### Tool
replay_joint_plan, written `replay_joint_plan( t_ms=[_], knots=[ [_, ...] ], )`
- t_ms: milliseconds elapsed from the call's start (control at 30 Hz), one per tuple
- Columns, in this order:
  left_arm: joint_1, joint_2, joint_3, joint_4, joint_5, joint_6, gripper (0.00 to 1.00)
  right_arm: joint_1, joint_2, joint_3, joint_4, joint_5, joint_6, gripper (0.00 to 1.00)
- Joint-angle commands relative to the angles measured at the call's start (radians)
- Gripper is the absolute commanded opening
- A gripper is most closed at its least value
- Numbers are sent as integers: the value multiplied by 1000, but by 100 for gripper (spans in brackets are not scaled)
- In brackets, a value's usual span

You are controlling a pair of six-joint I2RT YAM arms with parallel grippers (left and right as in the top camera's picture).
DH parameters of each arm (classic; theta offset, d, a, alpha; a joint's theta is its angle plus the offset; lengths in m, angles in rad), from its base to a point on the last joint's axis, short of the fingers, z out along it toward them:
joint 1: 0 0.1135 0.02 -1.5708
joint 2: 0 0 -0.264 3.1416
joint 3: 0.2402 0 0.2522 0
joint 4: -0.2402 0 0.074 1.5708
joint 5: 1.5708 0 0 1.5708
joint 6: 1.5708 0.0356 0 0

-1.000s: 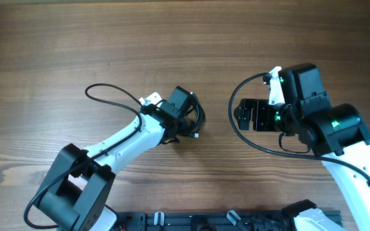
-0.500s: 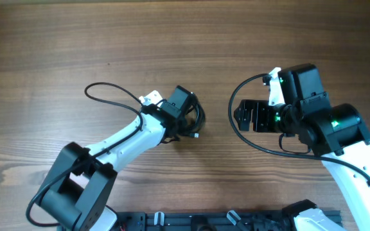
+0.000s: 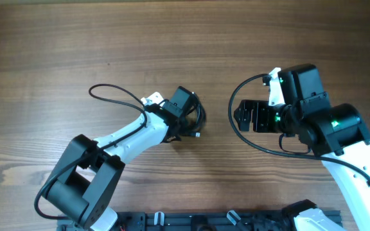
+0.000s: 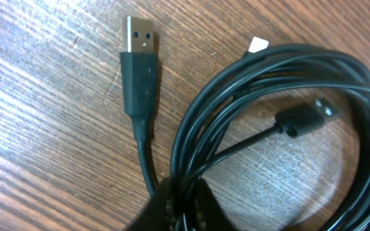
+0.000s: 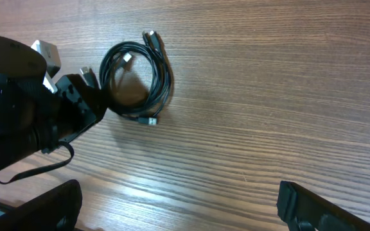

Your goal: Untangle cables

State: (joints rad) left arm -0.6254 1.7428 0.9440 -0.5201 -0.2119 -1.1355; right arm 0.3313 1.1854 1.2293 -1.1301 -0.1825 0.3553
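Note:
The cables (image 3: pixel 196 119) are thin black cords coiled in a small bundle at mid table; the coil also shows in the right wrist view (image 5: pixel 148 77) and fills the left wrist view (image 4: pixel 268 128). A black USB plug (image 4: pixel 138 64) lies beside the coil, a smaller plug (image 4: pixel 304 119) inside it, and a white tip (image 4: pixel 257 44) at its top. My left gripper (image 4: pixel 184 208) is shut on several strands of the coil at its lower edge. My right gripper (image 3: pixel 241 115) is open and empty, right of the coil, apart from it.
The wooden table (image 3: pixel 76 38) spreads all round. A thicker black arm wire (image 3: pixel 111 93) loops left of the left gripper. A dark rail (image 3: pixel 204 221) runs along the front edge.
The left arm's base has shifted slightly and its wire loop moved a little. The coil and the right arm have not moved.

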Motion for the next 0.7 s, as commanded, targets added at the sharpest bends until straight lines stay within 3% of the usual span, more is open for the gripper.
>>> replay_joint_plan(
  t_ms=[0,200,400,567,667],
  knots=[
    [4,11,10,8,-7,-2,4,3,7,20,-5,-14,11,100],
    [4,6,14,42,-6,32,4,3,9,20,-5,-5,8,100],
    [1,-103,83,10,13,275,4,3,25,20,10,55,-16,91],
    [1,-239,128,-26,13,416,4,3,61,20,19,55,-16,90],
    [1,-338,128,-23,13,488,4,3,88,20,23,33,-66,78]
  ],
)
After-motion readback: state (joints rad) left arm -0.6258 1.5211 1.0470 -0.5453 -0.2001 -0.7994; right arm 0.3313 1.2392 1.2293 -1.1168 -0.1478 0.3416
